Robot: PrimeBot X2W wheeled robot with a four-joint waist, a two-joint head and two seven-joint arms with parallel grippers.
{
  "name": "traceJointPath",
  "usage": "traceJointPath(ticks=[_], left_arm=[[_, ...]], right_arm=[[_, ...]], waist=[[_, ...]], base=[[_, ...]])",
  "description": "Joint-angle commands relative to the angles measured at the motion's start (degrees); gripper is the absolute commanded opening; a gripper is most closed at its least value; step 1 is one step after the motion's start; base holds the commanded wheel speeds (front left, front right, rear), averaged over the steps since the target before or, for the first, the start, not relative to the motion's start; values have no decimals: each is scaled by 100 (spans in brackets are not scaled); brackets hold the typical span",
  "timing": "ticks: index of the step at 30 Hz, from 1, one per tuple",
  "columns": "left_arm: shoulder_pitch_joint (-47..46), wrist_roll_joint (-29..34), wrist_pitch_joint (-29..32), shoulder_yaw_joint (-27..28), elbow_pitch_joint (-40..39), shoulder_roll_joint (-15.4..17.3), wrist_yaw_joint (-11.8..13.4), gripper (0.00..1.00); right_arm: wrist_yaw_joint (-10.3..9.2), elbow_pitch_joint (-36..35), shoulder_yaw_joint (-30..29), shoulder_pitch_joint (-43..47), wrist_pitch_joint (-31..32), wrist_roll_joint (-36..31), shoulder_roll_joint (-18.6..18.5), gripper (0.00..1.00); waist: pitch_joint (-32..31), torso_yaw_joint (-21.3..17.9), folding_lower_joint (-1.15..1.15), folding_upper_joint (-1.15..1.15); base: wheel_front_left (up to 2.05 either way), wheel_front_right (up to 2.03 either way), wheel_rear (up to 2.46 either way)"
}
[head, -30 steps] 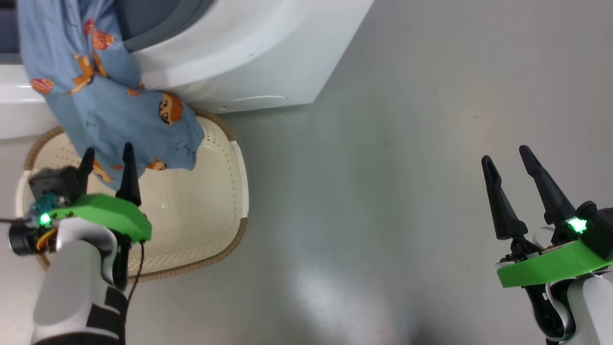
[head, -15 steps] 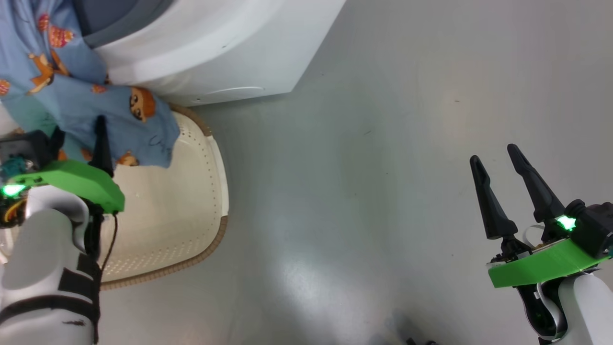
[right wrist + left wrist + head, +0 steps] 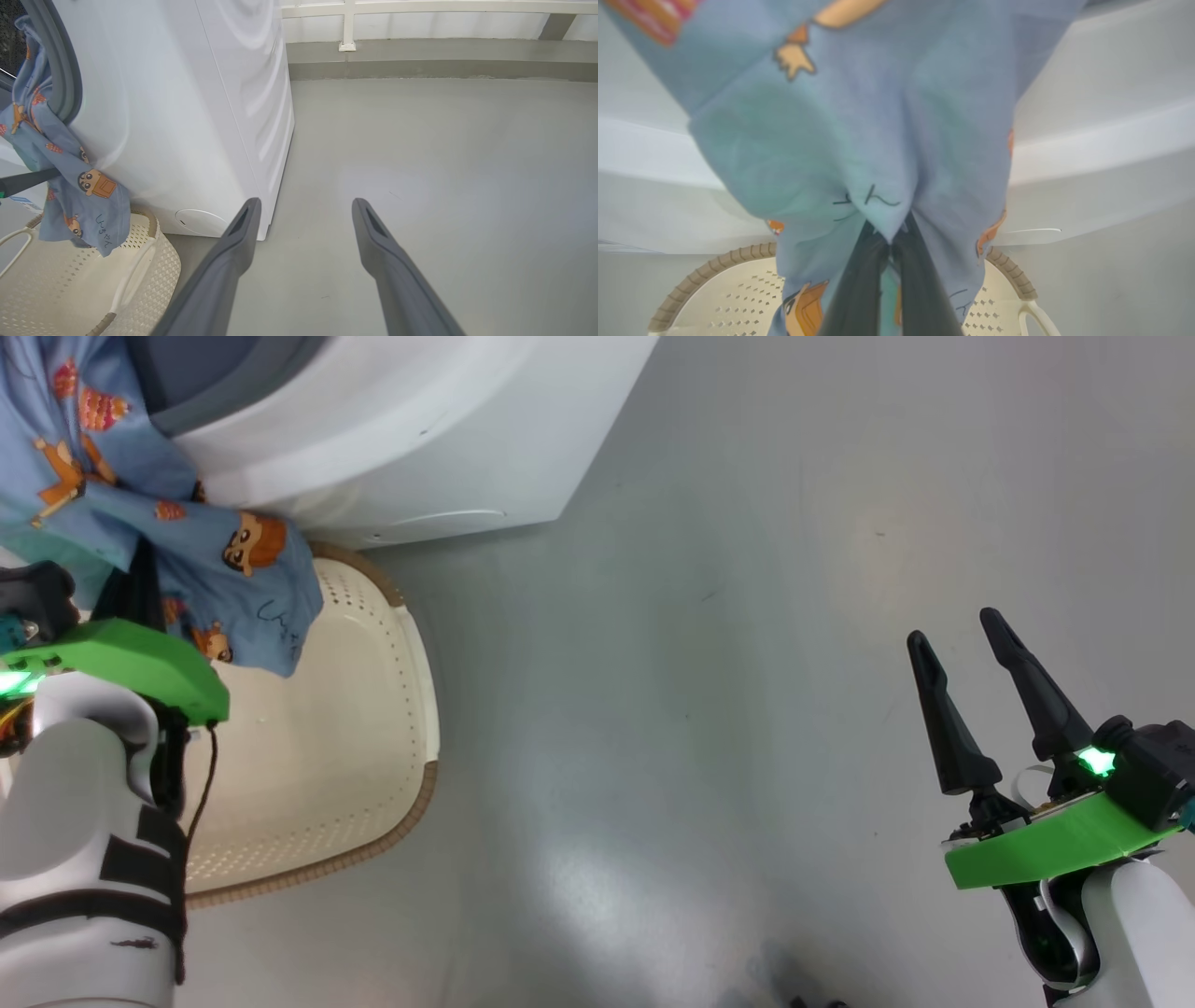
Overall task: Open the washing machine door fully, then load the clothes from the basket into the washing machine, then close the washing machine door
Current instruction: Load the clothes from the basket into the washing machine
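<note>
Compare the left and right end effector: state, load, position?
The left end effector is shut; the right end effector is open, fingers spread. The left end effector pinches a fold of the clothes; the right end effector holds nothing. The left end effector is above the basket beside the washing machine; the right end effector is over the floor, off to the side. Both have two long dark fingers.
</note>
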Motion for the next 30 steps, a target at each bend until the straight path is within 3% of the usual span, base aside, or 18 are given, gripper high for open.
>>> traceJointPath(ticks=[1, 13, 22, 30], left_arm=[[217, -68, -37, 159, -255, 114, -53, 0], [1165, -105, -37, 446, -2097, -313, -185, 0], [1509, -1, -37, 441, -3226, -412, -226, 0], [995, 148, -37, 278, -3812, -397, -281, 0]], right_arm=[[16, -89, 40, 129, -27, 38, -69, 100], [16, -92, -62, 293, -27, 0, -100, 100], [16, -99, -133, 409, -27, -16, -107, 100], [16, -112, -192, 460, -27, -20, -84, 100]], waist=[[-67, 70, 0, 0], [-443, 370, 0, 0], [-582, 490, 0, 0], [-615, 578, 0, 0]], base=[[0, 0, 0], [0, 0, 0], [0, 0, 0], [0, 0, 0]])
